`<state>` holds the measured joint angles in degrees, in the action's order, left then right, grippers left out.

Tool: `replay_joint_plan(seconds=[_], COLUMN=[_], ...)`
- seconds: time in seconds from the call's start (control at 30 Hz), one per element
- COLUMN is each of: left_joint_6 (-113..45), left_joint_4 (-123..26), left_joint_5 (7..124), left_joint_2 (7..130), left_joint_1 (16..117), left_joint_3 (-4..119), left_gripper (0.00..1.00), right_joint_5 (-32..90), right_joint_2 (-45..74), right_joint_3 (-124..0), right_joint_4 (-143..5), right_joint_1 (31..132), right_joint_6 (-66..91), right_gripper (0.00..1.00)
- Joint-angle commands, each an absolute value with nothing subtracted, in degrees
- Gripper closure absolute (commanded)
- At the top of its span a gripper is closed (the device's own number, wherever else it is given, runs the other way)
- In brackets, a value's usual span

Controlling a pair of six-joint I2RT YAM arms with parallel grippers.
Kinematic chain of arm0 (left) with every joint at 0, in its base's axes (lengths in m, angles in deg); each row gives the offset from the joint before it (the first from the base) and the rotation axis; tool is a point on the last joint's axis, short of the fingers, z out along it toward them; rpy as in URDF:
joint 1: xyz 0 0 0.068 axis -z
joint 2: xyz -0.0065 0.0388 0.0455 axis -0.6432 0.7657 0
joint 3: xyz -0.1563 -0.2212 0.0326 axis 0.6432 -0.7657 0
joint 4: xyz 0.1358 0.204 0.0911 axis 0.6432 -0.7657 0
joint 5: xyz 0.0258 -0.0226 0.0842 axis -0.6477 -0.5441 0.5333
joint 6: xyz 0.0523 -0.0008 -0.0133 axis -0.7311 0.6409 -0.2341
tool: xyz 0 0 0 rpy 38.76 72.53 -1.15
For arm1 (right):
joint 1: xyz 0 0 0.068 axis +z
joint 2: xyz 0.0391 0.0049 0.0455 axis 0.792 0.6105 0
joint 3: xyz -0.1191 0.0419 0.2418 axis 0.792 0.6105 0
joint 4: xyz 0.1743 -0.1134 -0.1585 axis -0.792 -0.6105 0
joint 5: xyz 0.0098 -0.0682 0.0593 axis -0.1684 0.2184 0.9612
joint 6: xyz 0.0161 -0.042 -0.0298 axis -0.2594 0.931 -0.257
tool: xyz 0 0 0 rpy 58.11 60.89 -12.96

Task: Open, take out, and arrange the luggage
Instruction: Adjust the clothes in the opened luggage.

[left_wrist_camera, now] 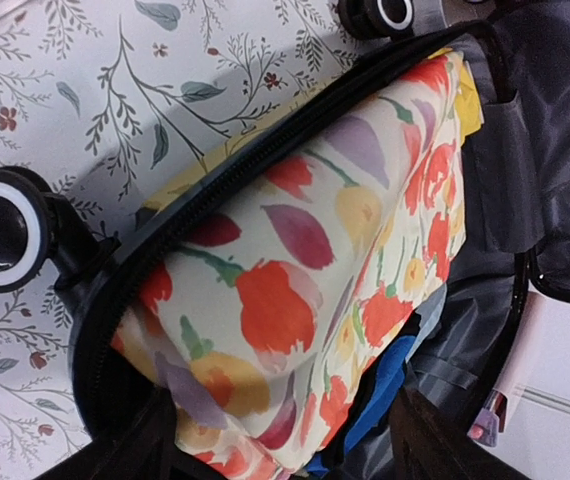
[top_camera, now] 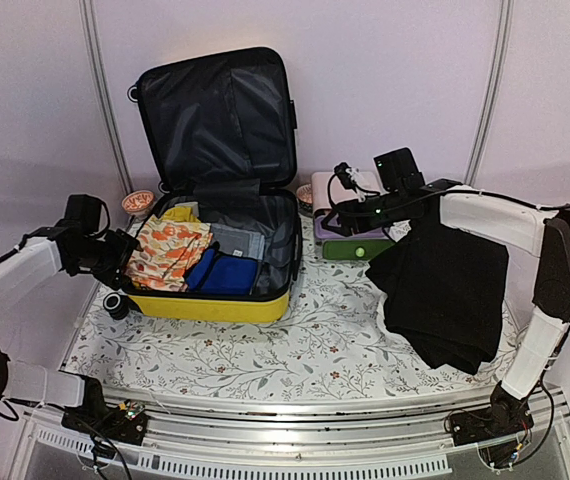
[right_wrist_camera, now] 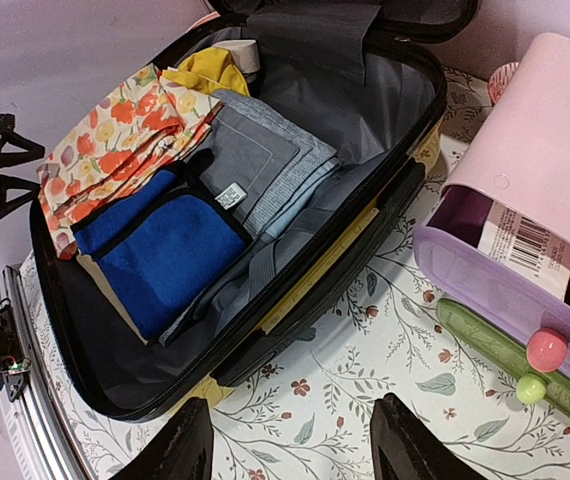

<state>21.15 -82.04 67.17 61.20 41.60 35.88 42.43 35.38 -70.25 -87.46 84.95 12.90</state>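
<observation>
Yellow luggage (top_camera: 210,305) lies open at the back left of the flowered surface (top_camera: 295,350), lid standing upright and folded clothes inside. My left jaws are spread wide over the orange-flowered cloth (left_wrist_camera: 295,290) at its left rim, though I can't tell if they touch it. My right jaws hang apart and empty between the luggage and the pink drawer box (right_wrist_camera: 525,200).

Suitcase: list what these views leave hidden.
Right wrist view: layers under the blue cloth and grey cloth in the suitcase.
Left wrist view: floral cloth covers the middle, hiding what's under it.
Top view: black garment hides the table under it.
Label on the drawer box: partly hidden.
</observation>
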Motion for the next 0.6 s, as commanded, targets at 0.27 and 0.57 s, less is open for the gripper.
replay_joint_plan(seconds=[0.27, 0.57], left_joint_6=[25.7, 23.7], left_joint_4=[-85.9, -79.1], left_joint_5=[68.9, 68.3], left_joint_2=[71.4, 74.7], left_joint_1=[41.0, 40.0], left_joint_3=[41.1, 45.2], left_gripper=[0.19, 1.0], right_joint_5=[41.6, 42.1], right_joint_2=[32.2, 31.7], right_joint_3=[-68.0, -67.8], right_joint_4=[-85.6, -85.6], right_joint_1=[85.1, 85.1], right_joint_6=[12.8, 12.4], right_gripper=[0.44, 0.43])
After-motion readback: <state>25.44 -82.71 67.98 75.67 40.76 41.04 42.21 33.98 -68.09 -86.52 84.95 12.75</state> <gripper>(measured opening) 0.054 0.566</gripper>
